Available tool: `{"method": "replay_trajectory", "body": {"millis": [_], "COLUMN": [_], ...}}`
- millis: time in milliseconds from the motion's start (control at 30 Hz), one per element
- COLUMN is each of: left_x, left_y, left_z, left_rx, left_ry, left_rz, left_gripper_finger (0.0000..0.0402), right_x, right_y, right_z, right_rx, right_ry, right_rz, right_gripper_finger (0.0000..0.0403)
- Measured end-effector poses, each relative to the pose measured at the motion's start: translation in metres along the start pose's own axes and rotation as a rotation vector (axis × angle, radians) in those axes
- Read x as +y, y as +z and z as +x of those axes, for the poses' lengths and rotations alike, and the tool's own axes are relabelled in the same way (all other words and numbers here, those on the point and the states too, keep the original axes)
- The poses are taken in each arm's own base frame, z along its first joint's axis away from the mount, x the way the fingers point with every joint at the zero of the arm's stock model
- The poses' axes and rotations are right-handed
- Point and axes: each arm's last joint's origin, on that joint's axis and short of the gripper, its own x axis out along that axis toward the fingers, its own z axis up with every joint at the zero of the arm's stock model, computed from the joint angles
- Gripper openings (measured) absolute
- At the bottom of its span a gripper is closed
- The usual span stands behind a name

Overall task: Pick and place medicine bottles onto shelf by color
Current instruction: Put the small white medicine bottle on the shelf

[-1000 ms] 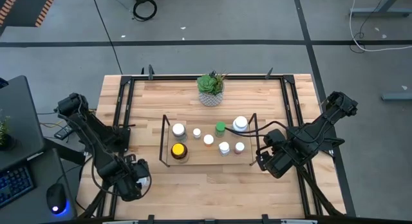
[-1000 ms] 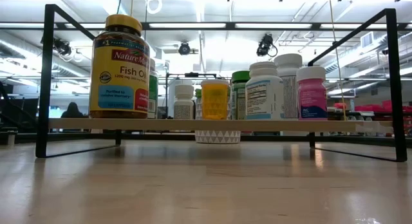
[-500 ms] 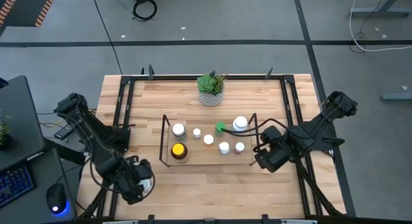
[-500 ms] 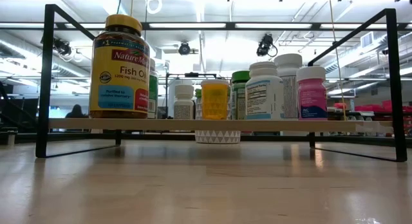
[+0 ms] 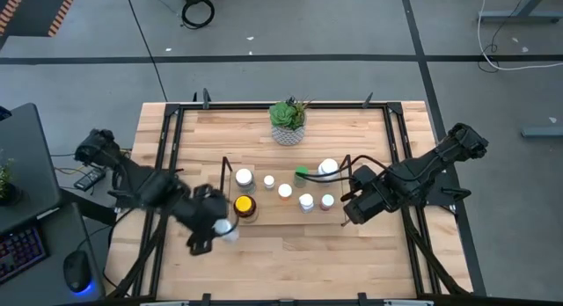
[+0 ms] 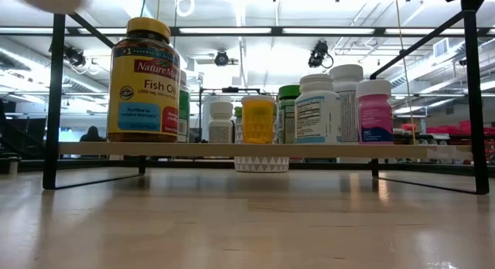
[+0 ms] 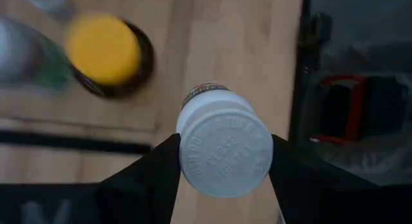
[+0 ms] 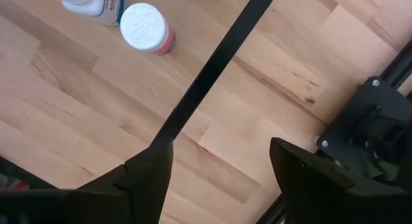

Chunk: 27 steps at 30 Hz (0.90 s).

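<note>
Swinging in from the near left corner of the tabletop (image 5: 264,253), your left gripper (image 7: 222,153) is now arriving just beside the left end of the shelf (image 5: 223,200), and its jaws are closed on a white-capped bottle (image 7: 223,145), as the left wrist view shows clearly. A second ago that arm was sitting well back near the tabletop's front left edge; now it is stretching across toward the amber bottle with the yellow cap (image 5: 244,205), which is standing at the shelf's near left. Judging from this, you are carrying one more white bottle over to join the others, so the sorting is nearly finished. Your right gripper (image 8: 219,166) is hovering just beside the shelf's right end with its jaws standing wide and holding nothing; it has edged slightly closer to the shelf than before. On the shelf, the remaining bottles are unchanged: white ones in the middle, a green-capped bottle (image 5: 301,173) toward the back, and a pinkish bottle (image 8: 147,28) at the right. A potted plant (image 5: 288,120) is standing behind the shelf.
</note>
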Motion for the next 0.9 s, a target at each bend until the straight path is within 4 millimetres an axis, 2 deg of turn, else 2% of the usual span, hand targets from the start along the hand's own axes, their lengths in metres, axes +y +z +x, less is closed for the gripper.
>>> {"method": "replay_trajectory", "body": {"millis": [133, 400, 633, 767, 900], "left_x": [0.008, 0.003, 0.012, 0.025, 0.037], "left_y": [0.029, 0.088, 0.128, 0.138, 0.145], "left_z": [-0.005, -0.002, 0.029, 0.054, 0.071], "left_rx": [-0.036, -0.029, 0.013, 0.077, 0.118], "left_ry": [0.027, 0.085, 0.132, 0.144, 0.165], "left_rz": [0.076, 0.329, 0.438, 0.454, 0.432], "left_gripper_finger": [0.0205, 0.0213, 0.0212, 0.0219, 0.0212], "right_x": [0.0, 0.001, 0.001, 0.001, 0.001], "right_y": [-0.003, -0.012, -0.02, -0.023, -0.023], "right_z": [0.0, -0.002, -0.003, -0.003, -0.003], "right_rx": [0.001, 0.009, 0.011, 0.011, 0.015], "right_ry": [0.002, 0.008, 0.011, 0.013, 0.012], "right_rz": [0.013, 0.056, 0.087, 0.08, 0.079], "right_gripper_finger": [0.0265, 0.0265, 0.0265, 0.0265, 0.0265]}}
